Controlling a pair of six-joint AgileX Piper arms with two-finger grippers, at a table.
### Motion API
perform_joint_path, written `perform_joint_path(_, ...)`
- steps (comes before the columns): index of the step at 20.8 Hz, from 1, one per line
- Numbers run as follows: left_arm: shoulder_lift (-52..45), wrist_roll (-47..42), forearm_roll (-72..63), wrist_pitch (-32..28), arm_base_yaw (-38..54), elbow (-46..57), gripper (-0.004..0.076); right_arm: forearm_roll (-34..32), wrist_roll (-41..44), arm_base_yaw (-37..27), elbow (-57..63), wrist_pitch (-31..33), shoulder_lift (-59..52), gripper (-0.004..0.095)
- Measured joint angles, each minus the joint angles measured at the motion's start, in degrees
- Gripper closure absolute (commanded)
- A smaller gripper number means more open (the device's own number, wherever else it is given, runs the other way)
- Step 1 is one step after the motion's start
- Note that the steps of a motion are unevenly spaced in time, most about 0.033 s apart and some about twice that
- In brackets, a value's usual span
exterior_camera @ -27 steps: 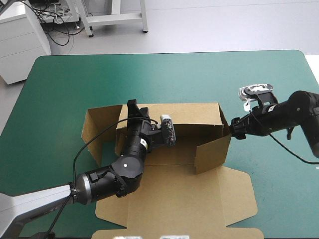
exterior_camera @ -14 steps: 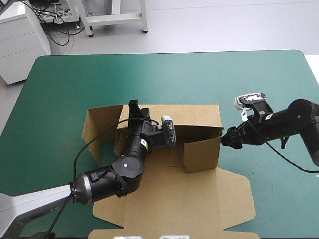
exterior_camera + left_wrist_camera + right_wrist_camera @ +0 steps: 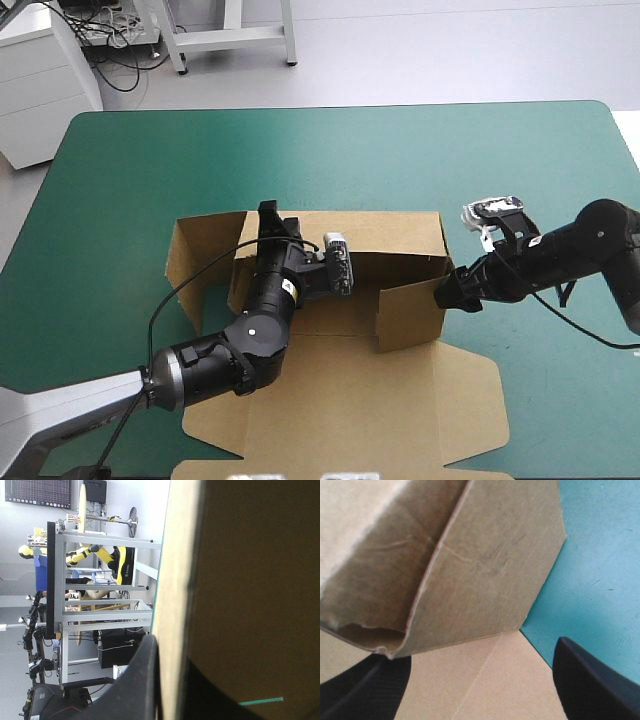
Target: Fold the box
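The brown box (image 3: 340,400) lies mid-table, its back wall (image 3: 395,230) raised and its lid flat toward the near edge. My left gripper (image 3: 268,215) stands at the left end of the back wall. In the left wrist view this gripper (image 3: 172,650) is shut on the board, one black finger (image 3: 142,680) on each face. The right side wall (image 3: 410,312) stands raised and turned inward. My right gripper (image 3: 450,292) is against its outer corner. In the right wrist view that gripper (image 3: 475,652) is open, with the wall's folded corner (image 3: 470,590) just ahead between its fingers.
The box's left flap (image 3: 200,255) stands out at an angle over the teal-green cover (image 3: 330,150). Bare cover runs along the far half of the table and to the right of the box (image 3: 600,580).
My right gripper moved left and a little toward the near edge, swinging the right side wall inward. The left arm has not moved.
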Motion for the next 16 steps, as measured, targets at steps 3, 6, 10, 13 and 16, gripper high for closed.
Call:
perform_joint_path(3, 0.0, 0.0, 0.0, 0.0, 0.0, 0.0, 0.0755, 0.9, -1.1, 0.0, 0.0, 0.0, 0.0, 0.0193)
perform_joint_path(6, 0.0, 0.0, 0.0, -0.4, 0.0, 0.0, 0.0755, 1.9, -3.1, 2.1, 0.0, -2.1, 0.0, 0.0193)
perform_joint_path(10, 0.0, 0.2, -0.1, -0.6, 0.0, 0.0, 0.0755, -2.5, -2.4, 9.1, 0.0, -8.2, 0.0, 0.0192)
perform_joint_path(13, 0.4, 0.2, -0.2, -0.7, 0.0, 0.0, 0.0755, -5.9, -1.2, 12.8, 0.0, -11.7, 0.0, 0.0194)
perform_joint_path(16, 1.4, 1.4, -0.7, -0.7, 0.0, 0.0, 0.0755, -8.9, 0.1, 13.9, 0.0, -13.5, 0.0, 0.0214)
